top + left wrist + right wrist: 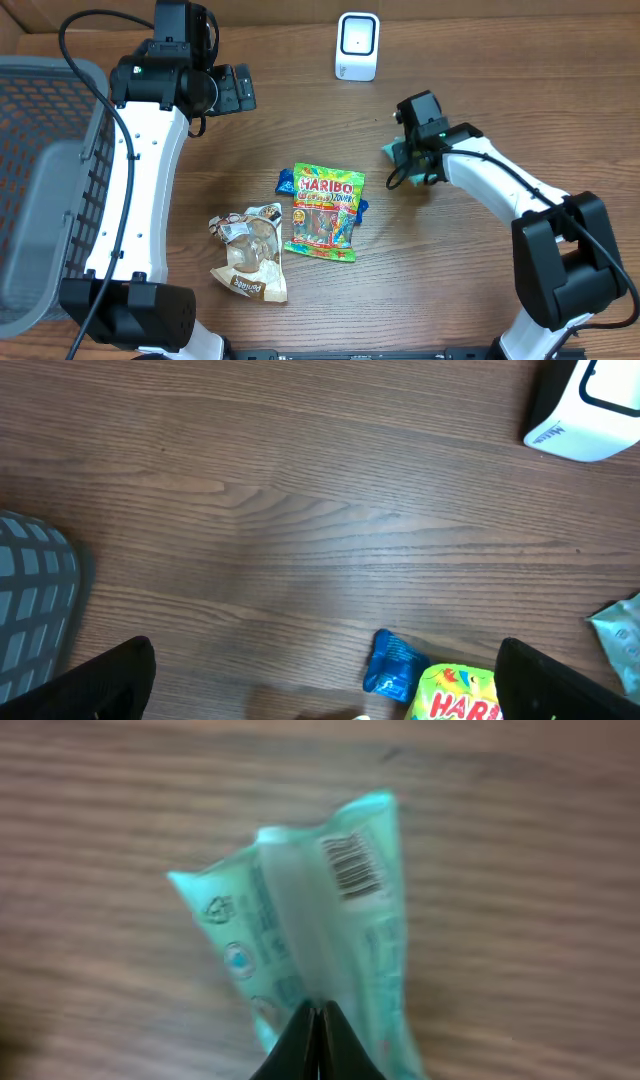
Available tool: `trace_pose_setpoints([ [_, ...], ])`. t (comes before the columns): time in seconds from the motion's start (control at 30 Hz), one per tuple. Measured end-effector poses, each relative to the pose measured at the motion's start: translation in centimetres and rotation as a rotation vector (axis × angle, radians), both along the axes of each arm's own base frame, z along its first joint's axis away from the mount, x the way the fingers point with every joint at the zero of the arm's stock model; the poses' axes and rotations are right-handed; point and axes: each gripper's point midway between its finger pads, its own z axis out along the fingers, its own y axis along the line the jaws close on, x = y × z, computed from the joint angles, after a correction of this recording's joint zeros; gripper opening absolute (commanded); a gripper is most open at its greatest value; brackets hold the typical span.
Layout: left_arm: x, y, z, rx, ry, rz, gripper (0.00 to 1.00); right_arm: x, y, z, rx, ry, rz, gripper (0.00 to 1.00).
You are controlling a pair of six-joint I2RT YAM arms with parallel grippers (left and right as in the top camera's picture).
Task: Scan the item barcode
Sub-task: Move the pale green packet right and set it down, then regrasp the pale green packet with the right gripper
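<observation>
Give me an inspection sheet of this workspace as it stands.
Surface: wooden table.
Job's things: teal packet pinched at one end, its barcode facing the right wrist camera; white scanner at the far edge.
Clutter: Haribo bag overlapping a blue packet; clear snack bag beside it.
Grippers: left gripper open, empty; right gripper shut on the teal packet.
Cables: black cable along the left arm.
Surroundings: grey basket at the left.
</observation>
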Motion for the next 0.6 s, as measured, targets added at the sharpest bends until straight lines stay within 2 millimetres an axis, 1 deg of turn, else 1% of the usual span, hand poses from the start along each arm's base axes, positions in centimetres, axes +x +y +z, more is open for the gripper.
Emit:
trace_pose_setpoints([
  [0.03, 0.0, 0.0, 0.0, 0.000, 0.000, 0.000, 1.00, -0.1, -0.4, 0.0, -0.015, 0.006, -0.003, 0.04],
  [0.07, 0.0, 0.0, 0.0, 0.000, 0.000, 0.000, 1.00, -0.2, -0.6, 0.2, -0.024, 0.016, -0.007, 0.09],
  [0.1, 0.0, 0.0, 0.0, 0.000, 0.000, 0.000, 1.00, -0.4, -0.8, 0.5, -0.030, 0.037, -0.013, 0.26],
  [0.13, 0.0, 0.0, 0.0, 0.000, 0.000, 0.000, 1.00, -0.5, -0.8, 1.1, -0.028, 0.054, -0.025, 0.45],
  [0.17, 0.0, 0.0, 0.0, 0.000, 0.000, 0.000, 1.00, -0.5, -0.7, 2.0, -0.016, 0.065, -0.040, 0.59],
  [0.2, 0.0, 0.0, 0.0, 0.000, 0.000, 0.000, 1.00, -0.3, -0.4, 3.2, 0.004, 0.075, -0.058, 0.65],
  [0.3, 0.0, 0.0, 0.0, 0.000, 0.000, 0.000, 1.00, 0.5, 0.3, 7.5, 0.112, 0.095, -0.137, 0.66],
  [0.37, 0.0, 0.0, 0.0, 0.000, 0.000, 0.000, 1.00, 0.5, -0.1, 9.8, 0.200, 0.115, -0.248, 0.66],
  [0.4, 0.0, 0.0, 0.0, 0.000, 0.000, 0.000, 1.00, 0.2, -0.6, 10.3, 0.232, 0.133, -0.308, 0.66],
  [0.47, 0.0, 0.0, 0.0, 0.000, 0.000, 0.000, 1.00, -0.5, -2.1, 10.5, 0.291, 0.182, -0.435, 0.66],
  [0.5, 0.0, 0.0, 0.0, 0.000, 0.000, 0.000, 1.00, -0.8, -2.6, 10.0, 0.324, 0.207, -0.494, 0.66],
  [0.53, 0.0, 0.0, 0.0, 0.000, 0.000, 0.000, 1.00, -1.1, -3.1, 9.3, 0.343, 0.229, -0.537, 0.66],
  [0.6, 0.0, 0.0, 0.0, 0.000, 0.000, 0.000, 1.00, -1.8, -3.7, 7.3, 0.384, 0.279, -0.616, 0.67],
])
